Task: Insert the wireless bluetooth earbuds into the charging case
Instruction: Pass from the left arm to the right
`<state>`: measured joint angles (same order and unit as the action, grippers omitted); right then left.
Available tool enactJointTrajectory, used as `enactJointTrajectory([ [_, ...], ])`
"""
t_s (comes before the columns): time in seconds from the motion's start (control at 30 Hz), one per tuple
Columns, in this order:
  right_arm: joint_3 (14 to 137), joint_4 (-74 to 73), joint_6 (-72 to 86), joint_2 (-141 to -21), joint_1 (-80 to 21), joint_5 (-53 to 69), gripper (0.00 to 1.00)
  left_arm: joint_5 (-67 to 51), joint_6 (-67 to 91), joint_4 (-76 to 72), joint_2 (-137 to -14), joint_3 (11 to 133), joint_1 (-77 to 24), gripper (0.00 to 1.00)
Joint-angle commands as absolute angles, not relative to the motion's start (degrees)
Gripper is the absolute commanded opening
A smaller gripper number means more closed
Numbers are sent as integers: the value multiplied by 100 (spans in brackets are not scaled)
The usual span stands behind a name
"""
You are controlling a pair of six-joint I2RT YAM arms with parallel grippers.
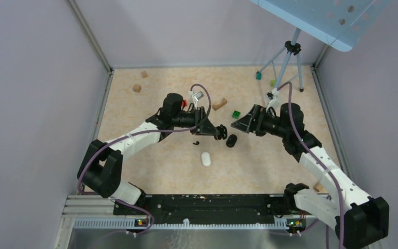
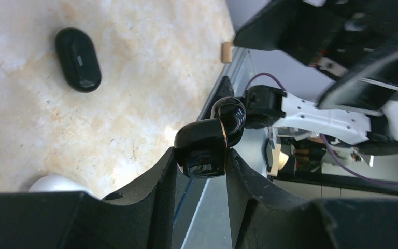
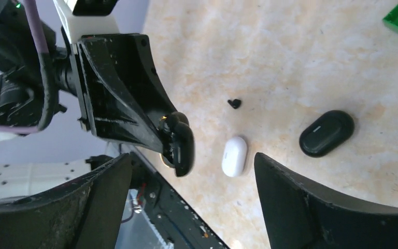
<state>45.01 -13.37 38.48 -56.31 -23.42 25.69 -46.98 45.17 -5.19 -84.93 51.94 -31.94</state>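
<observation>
My left gripper (image 2: 201,155) is shut on a glossy black charging case (image 2: 207,141) with a thin gold seam, held above the table. The right wrist view shows this case (image 3: 182,148) hinged open between the left fingers. A small black earbud (image 3: 233,102) lies on the table, and the top view shows the earbud (image 1: 196,142) just below the left gripper (image 1: 221,131). My right gripper (image 3: 193,174) stands wide open with nothing between its fingers. It faces the left gripper from the right, and its place in the top view is the right gripper (image 1: 237,124).
A matte black oval pod (image 1: 231,140) and a white oval pod (image 1: 205,158) lie on the table near the grippers. A green block (image 1: 236,114), wooden pieces (image 1: 219,104) and a tripod (image 1: 292,54) stand farther back. Walls close in both sides.
</observation>
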Motion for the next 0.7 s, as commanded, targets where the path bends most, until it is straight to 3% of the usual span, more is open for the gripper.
enactJointTrajectory([
  [0.0, 3517, 1261, 5029, -5352, -1943, 4431, 85, -6001, 4160, -823, -8572, 5658, -3061, 16],
  [0.13, 2964, 2993, 5887, -5385, -1946, 4790, 86, -6391, 4242, -955, -8578, 5761, -3022, 14],
  [0.3, 2747, 3861, 6213, -5578, -1943, 4881, 84, -6782, 4831, -1544, -8666, 5721, -2996, 13],
  [0.5, 2552, 5017, 6745, -5972, -1950, 5185, 68, -6753, 5066, -1816, -8622, 5673, -2956, 13],
  [0.67, 2344, 5932, 7244, -6222, -1959, 5298, 64, -6685, 5851, -2860, -8592, 5285, -2934, 13],
])
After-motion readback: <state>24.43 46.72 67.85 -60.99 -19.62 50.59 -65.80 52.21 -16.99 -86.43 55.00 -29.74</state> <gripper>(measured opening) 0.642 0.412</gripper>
